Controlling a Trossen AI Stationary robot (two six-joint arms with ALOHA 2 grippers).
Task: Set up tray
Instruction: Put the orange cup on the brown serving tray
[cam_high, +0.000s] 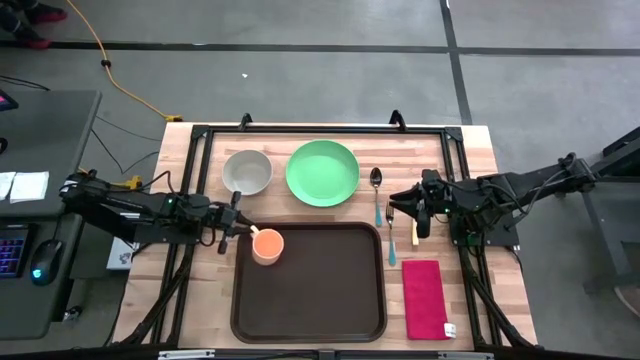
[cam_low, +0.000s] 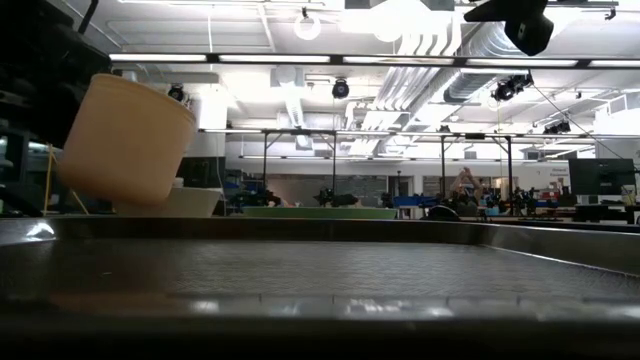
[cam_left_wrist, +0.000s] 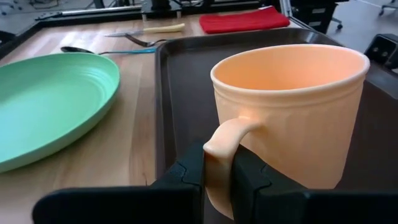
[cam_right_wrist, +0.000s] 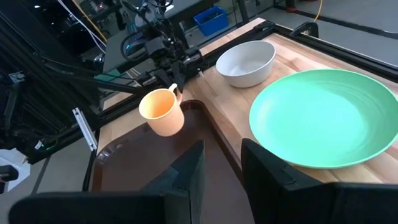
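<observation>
A: While the left gripper (cam_left_wrist: 217, 180) pinches the orange mug (cam_high: 267, 244) by its handle above the tray (cam_high: 310, 310) corner, where is the tray?

B: Flat, table centre. Likely rigid, slick; grip its raised rim. Right gripper (cam_right_wrist: 222, 168) spread, beside the green plate (cam_high: 322, 172)

dk brown tray (cam_high: 310, 300), flat, table front-centre

Brown tray (cam_high: 310, 300), orange mug (cam_high: 267, 245), green plate (cam_high: 322, 173)
</observation>
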